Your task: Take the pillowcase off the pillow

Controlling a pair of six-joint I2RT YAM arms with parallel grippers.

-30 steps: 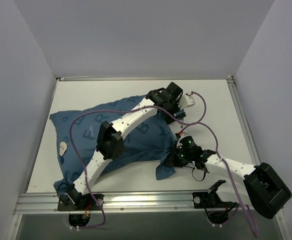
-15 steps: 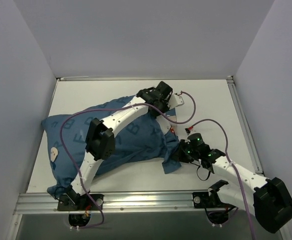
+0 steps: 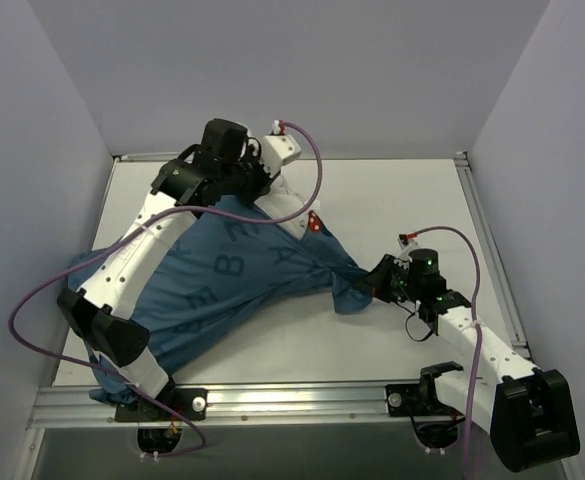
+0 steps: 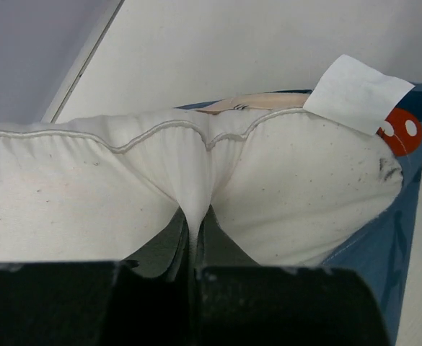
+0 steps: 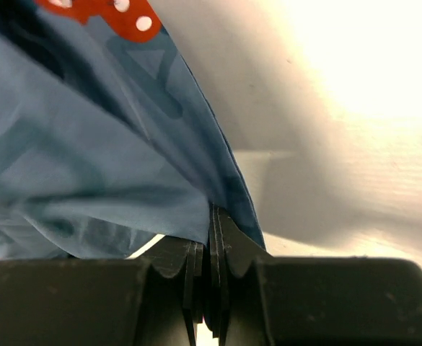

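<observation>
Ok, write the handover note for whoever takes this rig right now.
Left gripper: jaws shut on the white pillow at its seamed end, near the far edge of the table.
Right gripper: jaws shut on an edge of the blue pillowcase, which is stretched taut between the arms.
Done: one pillow end is exposed at the case's opening.
Left: most of the pillow looks to be inside; pull the two apart until it comes free.

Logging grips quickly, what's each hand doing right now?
Left hand: closed, pinching the pillow.
Right hand: closed on the pillowcase.
</observation>
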